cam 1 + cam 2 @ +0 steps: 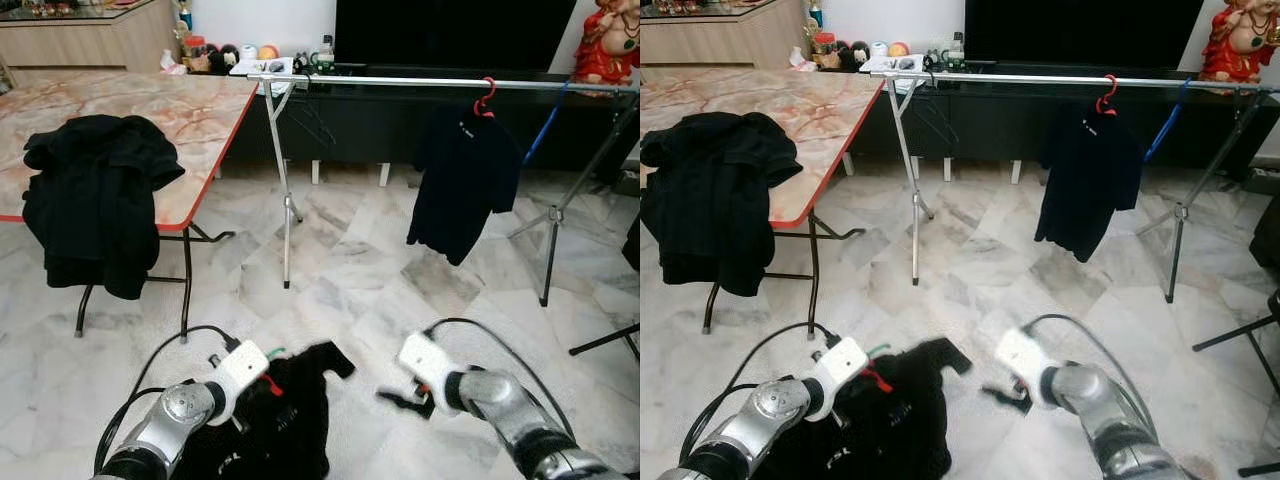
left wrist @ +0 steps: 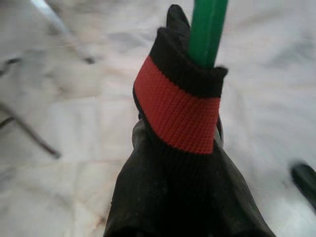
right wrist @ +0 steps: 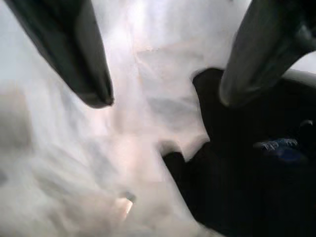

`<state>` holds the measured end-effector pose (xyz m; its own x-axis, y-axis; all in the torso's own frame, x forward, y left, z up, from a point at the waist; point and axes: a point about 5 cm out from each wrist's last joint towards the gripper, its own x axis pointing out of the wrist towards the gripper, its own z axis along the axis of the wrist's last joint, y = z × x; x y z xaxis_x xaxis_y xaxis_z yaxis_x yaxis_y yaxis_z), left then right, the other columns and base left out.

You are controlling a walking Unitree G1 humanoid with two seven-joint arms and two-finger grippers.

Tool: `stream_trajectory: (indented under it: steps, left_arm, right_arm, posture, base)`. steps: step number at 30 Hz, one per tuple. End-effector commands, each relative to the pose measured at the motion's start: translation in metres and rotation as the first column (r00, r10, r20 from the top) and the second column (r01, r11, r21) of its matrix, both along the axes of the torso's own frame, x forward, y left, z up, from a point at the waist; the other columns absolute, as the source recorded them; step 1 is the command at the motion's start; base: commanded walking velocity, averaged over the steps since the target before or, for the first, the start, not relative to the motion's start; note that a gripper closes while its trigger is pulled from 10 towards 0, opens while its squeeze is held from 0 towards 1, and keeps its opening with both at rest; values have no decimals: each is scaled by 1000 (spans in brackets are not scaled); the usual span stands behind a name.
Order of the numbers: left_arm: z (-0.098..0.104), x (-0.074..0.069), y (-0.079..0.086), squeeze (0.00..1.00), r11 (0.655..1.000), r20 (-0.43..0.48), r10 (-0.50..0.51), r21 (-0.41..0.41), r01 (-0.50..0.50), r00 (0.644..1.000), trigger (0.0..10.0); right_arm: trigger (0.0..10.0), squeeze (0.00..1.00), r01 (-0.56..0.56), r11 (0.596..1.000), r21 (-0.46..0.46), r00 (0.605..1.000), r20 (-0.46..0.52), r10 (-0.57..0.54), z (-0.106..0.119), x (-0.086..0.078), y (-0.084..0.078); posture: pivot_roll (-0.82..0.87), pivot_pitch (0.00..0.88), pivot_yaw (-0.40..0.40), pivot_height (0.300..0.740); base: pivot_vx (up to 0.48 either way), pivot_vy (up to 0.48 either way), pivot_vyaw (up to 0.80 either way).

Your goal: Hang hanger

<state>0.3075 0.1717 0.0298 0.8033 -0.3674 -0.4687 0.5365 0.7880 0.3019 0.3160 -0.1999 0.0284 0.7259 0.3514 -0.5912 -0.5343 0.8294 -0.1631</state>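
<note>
Our left gripper (image 1: 262, 372) clenched the green hanger (image 2: 206, 30) carrying a black shirt (image 1: 285, 420) at lower centre. Right gripper (image 1: 400, 398) hung open beside it. We judged we should lift level toward the rail (image 1: 420, 81) at top.

Bare marble floor (image 1: 350, 270) lies open through the middle of the frame. At upper left a table (image 1: 200, 130) juts in; the clothes rail (image 1: 400, 82), its legs and a hanging black shirt (image 1: 465, 180) bar the top.

Floor (image 1: 360, 270) & rack (image 1: 440, 83) seen from head, fwd/down, by both eyes; wrist cams held v. close to shirt (image 2: 187, 187), floor shared.
</note>
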Motion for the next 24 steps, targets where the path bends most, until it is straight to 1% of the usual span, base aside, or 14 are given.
stream_trajectory:
  steps: [1, 2, 3, 6, 7, 9, 11, 13, 14, 16, 19, 20, 22, 24]
  left_arm:
    - [2, -1, 6, 0, 996, 46, 68, -54, -66, 997, 10000]
    - [2, -1, 6, 0, 996, 46, 68, -54, -66, 997, 10000]
    - [3, -2, 6, 0, 996, 64, 71, -67, -67, 995, 10000]
    - [5, -8, 7, 0, 990, 101, 85, -125, -72, 991, 10000]
    - [6, -12, 8, 0, 985, 125, 99, -151, -79, 987, 10000]
    - [7, -15, 10, 0, 982, 143, 111, -169, -86, 983, 10000]
    - [10, -21, 18, 0, 976, 184, 144, -189, -109, 972, 10000]
    - [11, -24, 22, 0, 973, 191, 158, -199, -119, 969, 10000]
    - [13, -28, 26, 0, 965, 200, 178, -225, -131, 964, 10000]
    - [15, -35, 28, 0, 960, 207, 188, -243, -136, 960, 10000]
    - [18, -41, 28, 0, 958, 217, 191, -253, -134, 957, 10000]
    - [18, -42, 28, 0, 958, 219, 192, -255, -134, 957, 10000]
    - [17, -49, 28, 0, 958, 211, 188, -252, -133, 959, 10000]
    - [17, -50, 27, 0, 958, 208, 187, -256, -131, 960, 10000]
  right_arm:
    - [10000, 0, 223, 974, 50, 973, -78, -218, -24, -19, -10]
    - [10000, 0, 223, 974, 50, 973, -78, -218, -24, -19, -10]
    - [10000, 0, 313, 947, 67, 946, -115, -304, -34, -29, -12]
    - [10000, 0, 588, 801, 112, 794, -264, -547, -70, -68, -12]
    - [10000, 0, 674, 730, 114, 720, -324, -614, -83, -85, -8]
    - [10000, 0, 698, 710, 92, 692, -341, -636, -89, -94, -6]
    - [10000, 0, 743, 666, 73, 646, -338, -684, -96, -106, -5]
    - [10000, 0, 748, 660, 70, 640, -337, -690, -99, -111, -3]
    - [10000, 0, 761, 647, 42, 619, -347, -705, -105, -121, -1]
    - [10000, 0, 768, 640, -9, 596, -356, -720, -112, -135, 0]
    - [10000, 0, 776, 630, -36, 578, -361, -732, -117, -144, 1]
    - [10000, 0, 778, 627, -40, 574, -363, -734, -117, -146, 1]
    - [10000, 0, 769, 638, -52, 583, -353, -732, -119, -151, 0]
    - [10000, 0, 767, 639, -57, 584, -350, -732, -119, -153, 0]
  posture:
    - [92, 80, -3, 740]
    - [92, 80, -3, 740]
    - [92, 81, -2, 740]
    - [95, 85, 11, 740]
    - [94, 84, 18, 740]
    - [94, 83, 24, 740]
    - [88, 80, 27, 740]
    - [88, 80, 27, 740]
    - [92, 76, 29, 740]
    - [103, 75, 30, 740]
    - [108, 70, 31, 740]
    - [108, 70, 31, 740]
    - [103, 61, 35, 740]
    - [98, 59, 36, 740]
  base:
    - [0, 0, 0]
    - [0, 0, 0]
    - [0, 0, 0]
    - [0, 0, 0]
    - [0, 0, 0]
    - [0, 0, 0]
    - [0, 0, 0]
    - [0, 0, 0]
    - [0, 0, 0]
    - [0, 0, 0]
    - [0, 0, 0]
    - [0, 0, 0]
    - [0, 0, 0]
    - [0, 0, 0]
